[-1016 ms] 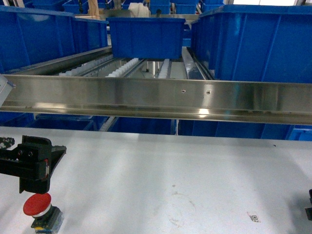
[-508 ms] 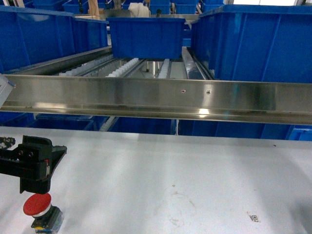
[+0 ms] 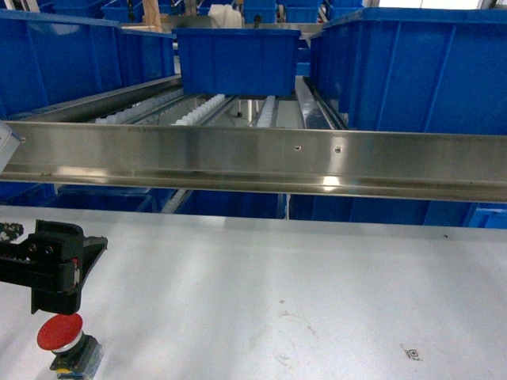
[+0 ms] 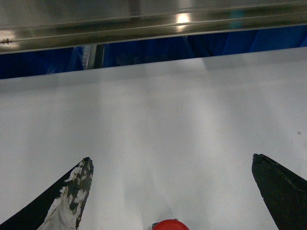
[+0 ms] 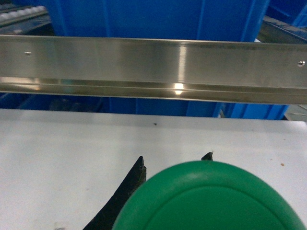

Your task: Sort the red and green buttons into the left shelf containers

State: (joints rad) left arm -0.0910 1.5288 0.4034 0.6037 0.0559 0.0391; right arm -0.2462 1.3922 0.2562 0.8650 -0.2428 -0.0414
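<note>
The red button, a wide red cap on a black base, stands on the white table at the near left. My left gripper hovers just beyond and above it, open. In the left wrist view its fingers stand wide apart, with only the red button's cap showing at the bottom edge. In the right wrist view the green button fills the lower frame, and my right gripper is shut on it above the table. That gripper is outside the head view. The left shelf containers are blue bins behind the steel rail.
A wide steel rail fronts the roller shelf above the table's far edge. More blue bins stand at the centre and the right. The white table carries faint scuffs and a small printed tag.
The dark bit of my right gripper at the head view's right edge one second ago has gone out of that view. The left gripper and red button have barely moved.
</note>
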